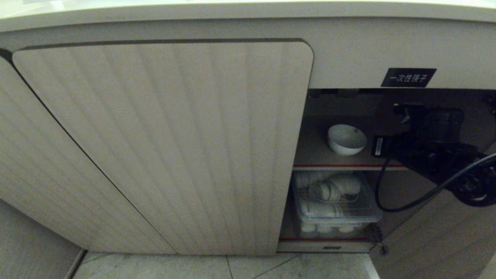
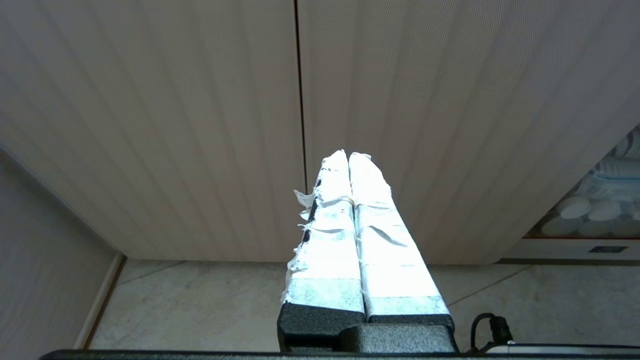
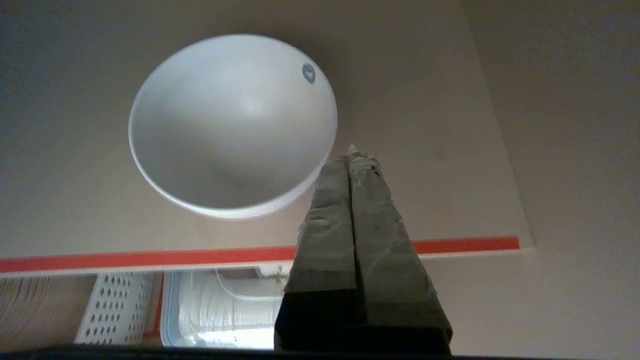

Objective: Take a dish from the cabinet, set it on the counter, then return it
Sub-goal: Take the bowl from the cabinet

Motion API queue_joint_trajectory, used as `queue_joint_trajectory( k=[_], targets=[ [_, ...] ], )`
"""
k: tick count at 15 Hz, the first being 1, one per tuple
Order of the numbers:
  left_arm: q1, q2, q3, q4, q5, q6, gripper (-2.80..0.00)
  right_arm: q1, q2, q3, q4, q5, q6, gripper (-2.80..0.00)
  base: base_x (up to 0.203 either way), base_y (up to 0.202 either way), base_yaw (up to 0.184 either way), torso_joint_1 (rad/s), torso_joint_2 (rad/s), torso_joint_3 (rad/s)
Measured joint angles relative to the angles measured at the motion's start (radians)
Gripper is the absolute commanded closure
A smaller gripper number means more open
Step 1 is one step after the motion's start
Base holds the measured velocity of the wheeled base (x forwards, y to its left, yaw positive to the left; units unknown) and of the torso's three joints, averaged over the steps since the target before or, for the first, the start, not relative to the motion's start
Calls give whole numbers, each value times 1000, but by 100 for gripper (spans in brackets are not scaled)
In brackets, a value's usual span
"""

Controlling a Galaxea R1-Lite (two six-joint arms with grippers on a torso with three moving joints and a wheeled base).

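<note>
Nearest in the head view is the pale grey tiled floor (image 1: 201, 267), and above it the pale beige wood-grain cabinet (image 1: 162, 147) with its vertically ribbed, round-cornered door covering most of the front, so only the right bay shows. On the lower shelf there, a clear plastic lidded box (image 1: 335, 207) holds stacked white crockery whose shapes are hard to make out through the plastic. On the red-edged upper shelf (image 1: 348, 166) stands the dish (image 1: 347, 139), a small deep white ceramic bowl, upright. The right gripper (image 3: 352, 152), its taped fingers pressed together and holding nothing, sits inside the bay with its tip just beside the bowl's rim; whether it touches cannot be told. In the head view that arm is only a dark mass with a black cable (image 1: 403, 201), cut off at the frame's right edge. The left gripper (image 2: 348, 156), white-taped fingers also pressed together, hangs before the closed doors. Above, a small black label with white Chinese characters (image 1: 408, 78) sits beneath the beige counter (image 1: 248, 9), of which only the front rim shows.
</note>
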Motion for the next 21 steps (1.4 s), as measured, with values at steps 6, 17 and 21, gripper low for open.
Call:
queue_joint_trajectory(
  k=[6,17,21],
  targets=[
    [0,0,0,0,0,0,0,0,45,-34,-25,-1,-2,0,0,0,0,0,0,0],
    [0,0,0,0,0,0,0,0,80,-62,-48,0,-2,-280,0,0,0,0,0,0],
    [0,0,0,0,0,0,0,1,80,-64,-76,1,0,-280,0,0,0,0,0,0]
  ],
)
